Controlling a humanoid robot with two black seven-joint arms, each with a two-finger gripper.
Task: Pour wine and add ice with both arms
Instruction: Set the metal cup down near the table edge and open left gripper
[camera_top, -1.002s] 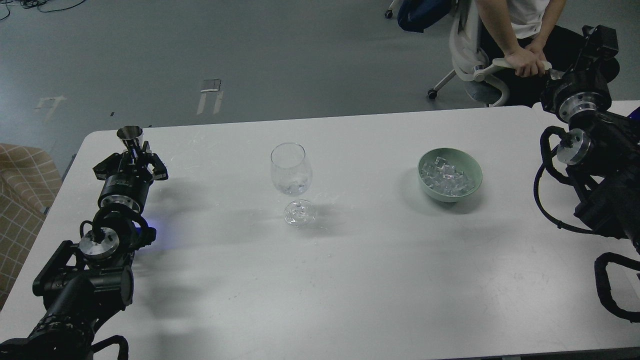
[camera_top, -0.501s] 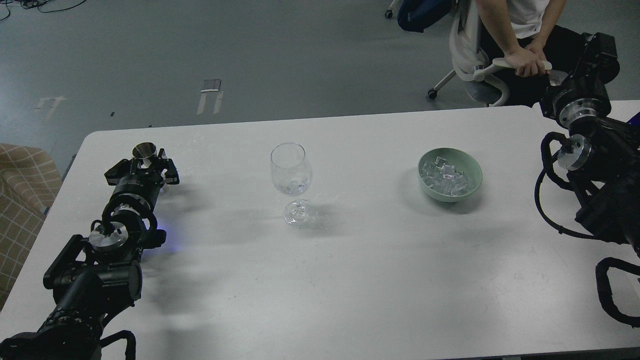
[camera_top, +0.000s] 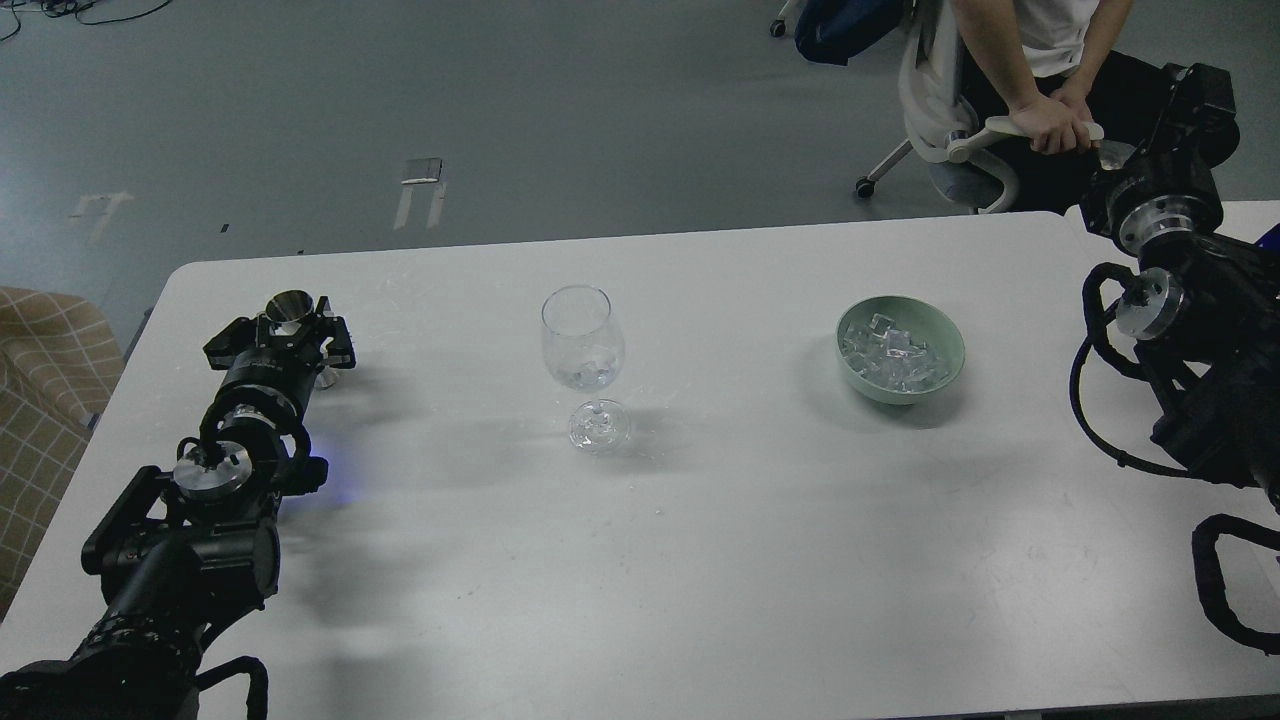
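Two black arms frame the white table. At left, the left gripper pinches a small steel jigger; the right gripper, upper right, is too dark to read. Nothing sits in the clear stemmed glass, centre; ice fills the green bowl. A clumsy reach might topple the glass. No writing shows.

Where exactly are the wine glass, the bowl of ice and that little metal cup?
wine glass (camera_top: 583, 337), head view, on its clear bowl.
green bowl (camera_top: 948, 345), head view, on its right rim.
ice (camera_top: 893, 358), head view, on the heaped cubes.
metal cup (camera_top: 289, 303), head view, on its open mouth.
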